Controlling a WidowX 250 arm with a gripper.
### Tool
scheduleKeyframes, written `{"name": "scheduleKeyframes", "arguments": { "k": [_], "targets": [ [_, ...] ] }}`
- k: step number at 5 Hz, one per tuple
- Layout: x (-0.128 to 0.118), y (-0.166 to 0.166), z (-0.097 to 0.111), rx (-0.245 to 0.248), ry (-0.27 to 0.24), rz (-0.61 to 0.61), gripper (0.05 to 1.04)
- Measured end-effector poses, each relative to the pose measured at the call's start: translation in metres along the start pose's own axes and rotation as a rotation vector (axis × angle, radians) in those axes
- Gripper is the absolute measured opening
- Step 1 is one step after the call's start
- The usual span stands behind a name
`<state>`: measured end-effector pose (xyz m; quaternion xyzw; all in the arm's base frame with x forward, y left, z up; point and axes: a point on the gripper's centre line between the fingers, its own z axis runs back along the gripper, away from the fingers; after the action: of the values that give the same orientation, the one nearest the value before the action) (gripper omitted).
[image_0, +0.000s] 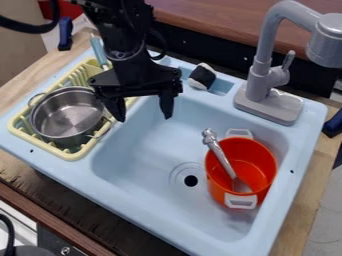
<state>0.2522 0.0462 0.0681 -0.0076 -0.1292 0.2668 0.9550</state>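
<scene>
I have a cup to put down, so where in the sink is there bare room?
The basin floor between the drain and the dish rack looks free, though the gripper hangs over its far end. Crowded: the orange pot's side, and the rack under the metal pot.

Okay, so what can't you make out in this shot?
All in the camera view:
- Rack floor: hidden under the metal pot.
- Rack's inner side: partly behind the hand.
- Black-and-white item: too small to identify.
- Dark item, lower left: cut off by the edge.
</scene>
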Motion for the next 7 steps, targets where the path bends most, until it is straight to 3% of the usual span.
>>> {"name": "scheduleKeyframes", "arguments": {
  "k": [1,2,4,5,7],
  "targets": [
    [-0.004,0.001,-0.004,0.004,0.020,-0.001,0.999],
    [0.010,-0.006,-0.003,-0.011,0.009,-0.080,0.999],
    [0.053,-0.026,0.005,0.002,0.009,-0.169,0.999],
    [0.070,-0.038,-0.004,0.023,0.018,-0.277,0.999],
    [0.076,-0.056,-0.015,-0.032,-0.028,-0.329,0.999]
  ]
}}
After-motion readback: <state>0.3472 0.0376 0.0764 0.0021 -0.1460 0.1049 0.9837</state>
